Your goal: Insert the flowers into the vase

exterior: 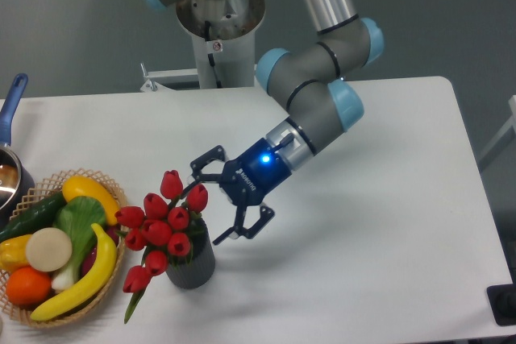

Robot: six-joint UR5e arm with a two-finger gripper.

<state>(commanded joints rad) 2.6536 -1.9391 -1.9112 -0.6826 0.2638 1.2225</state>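
The flowers (161,227), a bunch of red tulip buds on green stems, stand in the vase (193,267), a short dark ribbed cylinder at the front left of the white table (363,223). Some buds hang over the vase's left side, and a green leaf tip points down to the table. My gripper (211,207) is open just right of the bunch and above the vase's rim, its fingers spread wide. It holds nothing, with one finger close to the top buds.
A wicker basket (60,251) with bananas, an orange, a cucumber and other produce sits at the left edge. A blue-handled metal pot (10,159) is at the far left. The robot base (218,30) stands behind the table.
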